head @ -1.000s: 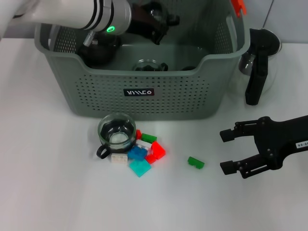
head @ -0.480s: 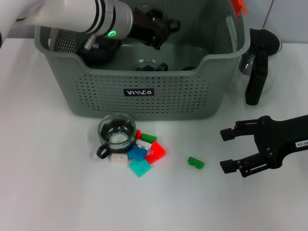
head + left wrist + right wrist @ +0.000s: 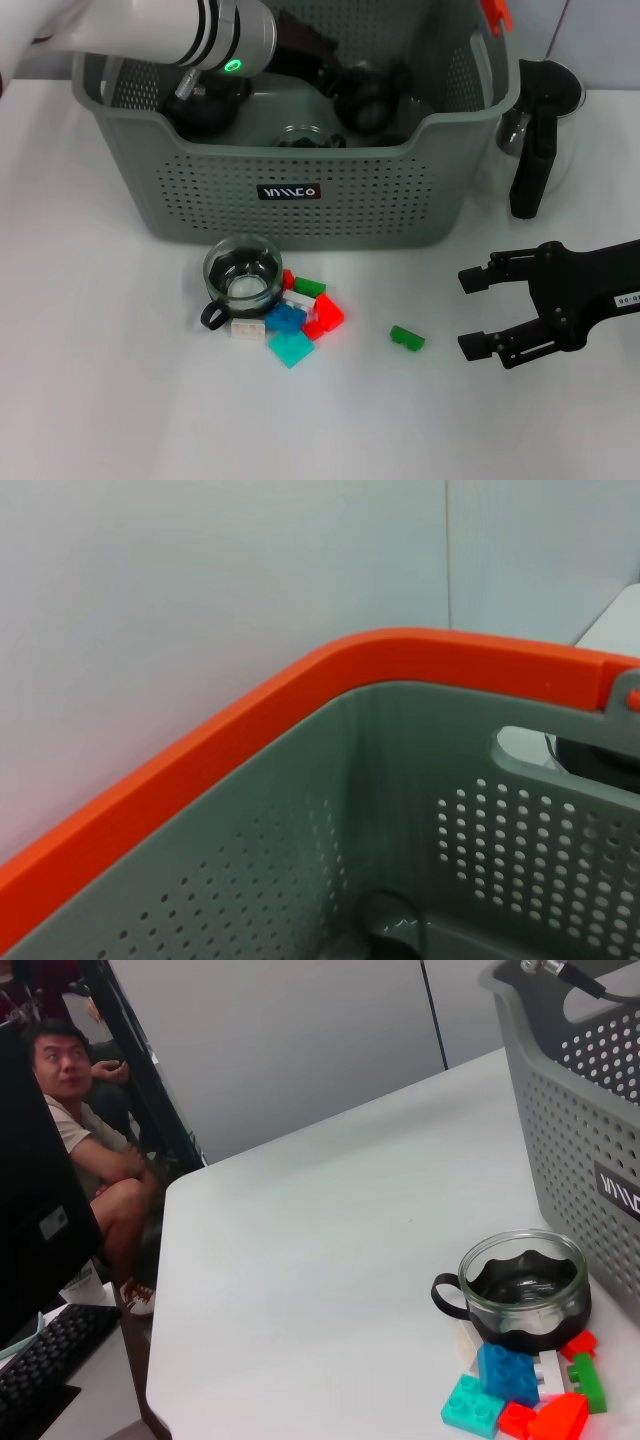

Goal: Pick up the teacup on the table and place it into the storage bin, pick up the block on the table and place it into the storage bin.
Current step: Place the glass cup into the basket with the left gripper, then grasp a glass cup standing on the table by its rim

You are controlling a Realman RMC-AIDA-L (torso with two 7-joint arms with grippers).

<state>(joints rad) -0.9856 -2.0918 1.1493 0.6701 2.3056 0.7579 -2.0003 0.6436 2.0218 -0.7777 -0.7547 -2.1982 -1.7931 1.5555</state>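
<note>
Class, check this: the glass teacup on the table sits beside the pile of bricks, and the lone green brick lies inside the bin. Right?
Not quite. The head view shows the lone green brick on the table, near the right gripper, not inside the bin. The teacup does sit beside the pile of bricks.

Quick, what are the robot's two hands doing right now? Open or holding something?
Left gripper: inside the storage bin; partly open and opening.
Right gripper: open, empty, hovering over the table beside the green block.

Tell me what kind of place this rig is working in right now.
Probably an office or lab test station, not a home: a plain white table against bare partition walls, a person seated nearby, and a keyboard on a neighbouring desk. The storage bin and toy blocks look like staged props.
</note>
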